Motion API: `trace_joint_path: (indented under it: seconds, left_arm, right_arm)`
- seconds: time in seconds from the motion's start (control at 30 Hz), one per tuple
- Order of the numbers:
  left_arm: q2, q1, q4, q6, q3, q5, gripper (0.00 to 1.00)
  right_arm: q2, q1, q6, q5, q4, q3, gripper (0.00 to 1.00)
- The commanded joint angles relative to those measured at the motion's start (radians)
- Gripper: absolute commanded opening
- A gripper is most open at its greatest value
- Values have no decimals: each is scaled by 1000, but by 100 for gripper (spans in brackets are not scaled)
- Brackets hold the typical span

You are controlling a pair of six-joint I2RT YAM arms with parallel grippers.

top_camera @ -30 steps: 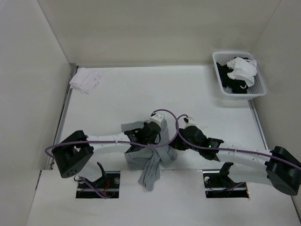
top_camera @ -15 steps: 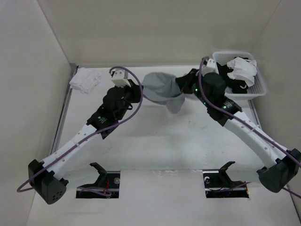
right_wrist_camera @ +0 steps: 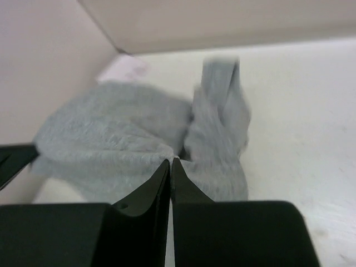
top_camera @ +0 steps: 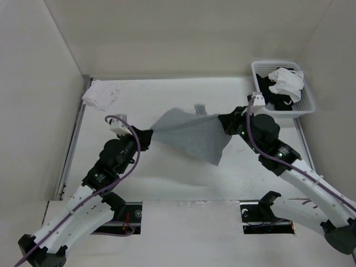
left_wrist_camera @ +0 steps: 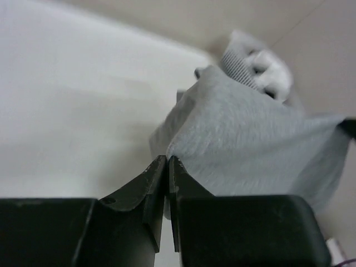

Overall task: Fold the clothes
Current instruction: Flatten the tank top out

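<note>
- Pale walls close in a white table (top_camera: pixel 167 181) on three sides. The grey top (top_camera: pixel 189 136) is stretched above its middle, strung between our two arms.
- Our left gripper (top_camera: pixel 148 138) is pressed together on the top's left corner, and our right gripper (top_camera: pixel 223 122) pinches the opposite edge.
- We judge that we hold the cloth taut like this to open it flat before laying it down to fold.
- A loose flap droops below the right side. We cannot tell whether it touches the table.
- From above we see the whole span, the white cloth bundle (top_camera: pixel 103 93) in the far left corner, and the basket (top_camera: pixel 308 105) of black and white garments at far right.
- Our wrist cameras add what that view cannot: each pair of fingers closed tight with knit fabric caught at the tips. The right wrist also shows a blurred strap (right_wrist_camera: pixel 219 83) standing up.
</note>
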Motion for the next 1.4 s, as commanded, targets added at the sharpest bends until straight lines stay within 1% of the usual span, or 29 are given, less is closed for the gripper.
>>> trace_joint_path:
  seconds: [0.0, 0.03, 0.1, 0.2, 0.23, 0.27, 0.3, 0.33, 0.4, 0.47, 0.5, 0.57, 0.6, 0.63, 0.7, 0.73, 0.77, 0.8, 0.87, 0.93, 0.97, 1.03, 1.1, 1.2, 1.37]
  left_arm:
    - [-3, 20, -90, -125, -188, 24, 6]
    - [1, 21, -72, -147, -228, 22, 6]
    - [36, 31, -18, -170, -278, 21, 6]
    - [133, 54, 61, -176, -282, 18, 6]
    - [163, 51, 89, -173, -278, 19, 7]
    - [199, 42, 120, -171, -270, 19, 7]
    - [232, 35, 132, -174, -258, 12, 9]
    - [260, 29, 143, -179, -249, 8, 14]
    - [288, 15, 151, -187, -246, 7, 20]
    - [317, -20, 166, -181, -258, 7, 21]
    - [340, -47, 173, -179, -262, 10, 21]
    - [404, -122, 187, -182, -259, 9, 21]
    - [444, -170, 203, -185, -253, 2, 22]
    - [482, -210, 222, -187, -246, -5, 23]
    - [559, -279, 261, -196, -227, -25, 26]
    - [585, -291, 278, -200, -223, -28, 27]
    - [623, -310, 305, -205, -214, -28, 29]
    - [656, -320, 327, -208, -206, -25, 31]
    - [705, -331, 361, -214, -194, -18, 35]
    - [745, -331, 384, -210, -180, -10, 39]
    - [759, -330, 388, -210, -174, -4, 40]
    - [782, -325, 405, -210, -167, 13, 42]
    - [803, -321, 422, -210, -163, 27, 42]
    - [842, -319, 433, -210, -151, 35, 42]
    - [883, -319, 454, -213, -138, 35, 41]
  right_arm:
    - [129, -146, 37, -86, 114, -72, 5]
    - [210, -206, 40, -146, 173, -70, 5]
    - [385, -281, 50, -211, 256, -25, 3]
    - [652, -334, 58, -219, 280, 128, 2]
    - [707, -343, 60, -211, 280, 169, 2]
    - [758, -352, 64, -200, 280, 205, 4]
    - [786, -358, 76, -185, 269, 229, 13]
    - [789, -358, 99, -161, 243, 233, 27]
    - [742, -355, 116, -127, 225, 185, 43]
    - [638, -354, 121, -78, 247, 73, 53]
    - [578, -346, 127, -49, 257, 7, 55]
    - [451, -329, 156, 5, 263, -119, 55]
    - [394, -328, 182, 25, 261, -176, 51]
    - [340, -328, 208, 31, 257, -226, 46]
    - [265, -326, 250, 24, 248, -303, 31]
    - [231, -323, 268, 13, 243, -338, 24]
    - [203, -317, 279, -4, 240, -369, 20]
    - [180, -312, 290, -25, 237, -394, 19]
    - [140, -308, 308, -67, 228, -429, 24]
    - [111, -299, 317, -99, 225, -463, 36]
    - [103, -297, 317, -113, 221, -478, 39]
    - [96, -296, 319, -145, 208, -500, 39]
    - [93, -279, 325, -171, 214, -520, 37]
    - [103, -273, 323, -166, 214, -527, 31]
    - [140, -271, 311, -162, 217, -509, 29]
